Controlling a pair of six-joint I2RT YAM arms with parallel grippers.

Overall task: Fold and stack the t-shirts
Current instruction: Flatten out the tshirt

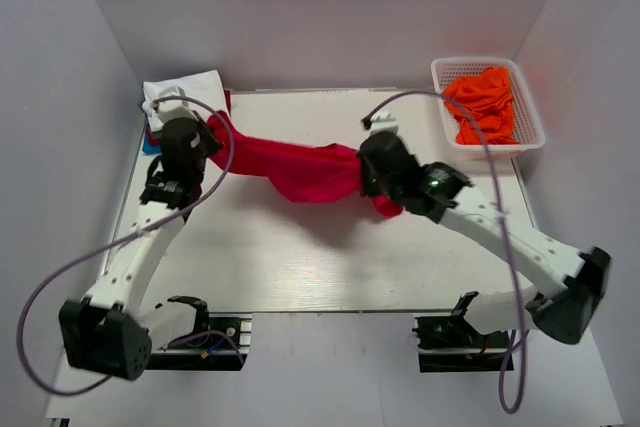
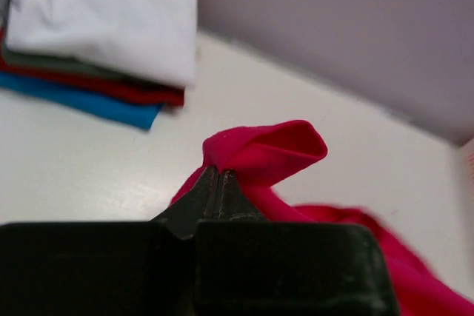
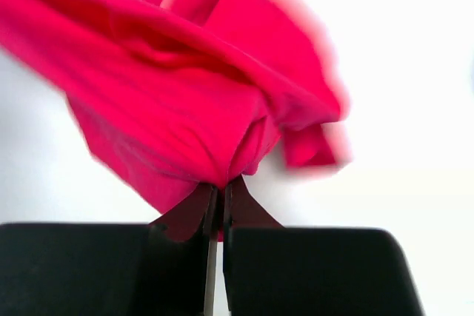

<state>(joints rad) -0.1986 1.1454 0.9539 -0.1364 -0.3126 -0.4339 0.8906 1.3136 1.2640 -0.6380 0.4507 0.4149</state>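
Two arms share one load above the white table (image 1: 330, 257). The red t-shirt (image 1: 290, 162) hangs between them as a loose band that runs from the far left of the table to its middle. It sags at mid-span, and its shadow falls on the table nearer the arm bases.

At the far right corner stands a white plastic basket (image 1: 531, 137), which holds a heap of crumpled orange t-shirts (image 1: 485, 102). At the far left corner lies a stack of folded t-shirts (image 1: 185, 92). In the left wrist view a white t-shirt (image 2: 111, 20) lies on top, with a dark red t-shirt (image 2: 111, 88) below it and a blue t-shirt (image 2: 96, 106) at the bottom.

The left gripper (image 2: 218, 175) is high above the table, clear of this stack. Its jaws are pressed together on a rolled fold of the red cloth, which loops over just past the fingertips. The right gripper (image 3: 220, 186), near the table's middle, is likewise pinched tight on a bunched edge of the same t-shirt. The rest of the cloth spreads beyond it in blurred folds, and a small flap hangs on the right of that view.
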